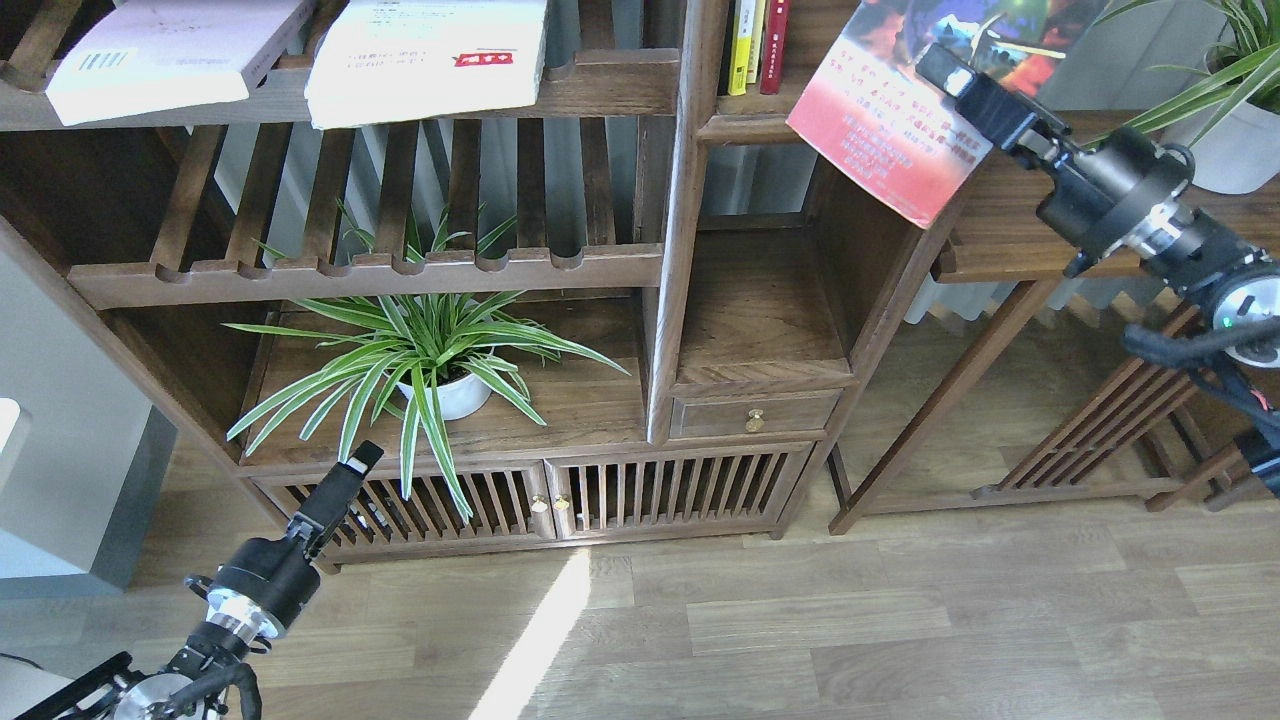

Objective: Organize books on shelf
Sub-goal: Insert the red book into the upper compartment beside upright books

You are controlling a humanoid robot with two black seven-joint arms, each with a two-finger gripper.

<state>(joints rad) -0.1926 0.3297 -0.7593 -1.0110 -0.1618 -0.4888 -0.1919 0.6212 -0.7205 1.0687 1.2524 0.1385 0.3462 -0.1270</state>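
Note:
My right gripper (950, 72) is shut on the red book with the dark picture cover (890, 120) and holds it tilted in the air, right of the narrow bookcase compartment, whose dark-brown shelf board (762, 125) is at the top centre. The large white book with the small red mark (430, 55) and the pale lilac-white book with the barcode (170, 55) lie flat on the upper slatted rack at the top left. My left gripper (350, 475) hangs low at the bottom left, in front of the cabinet, empty; its fingers look close together.
Thin yellow and red spines (755, 40) stand upright in the narrow compartment. A spider plant in a white pot (440, 375) sits on the wide lower board. A second plant (1230, 110) stands on a side table (1010, 235) at the right. A small drawer (755, 415) sits below.

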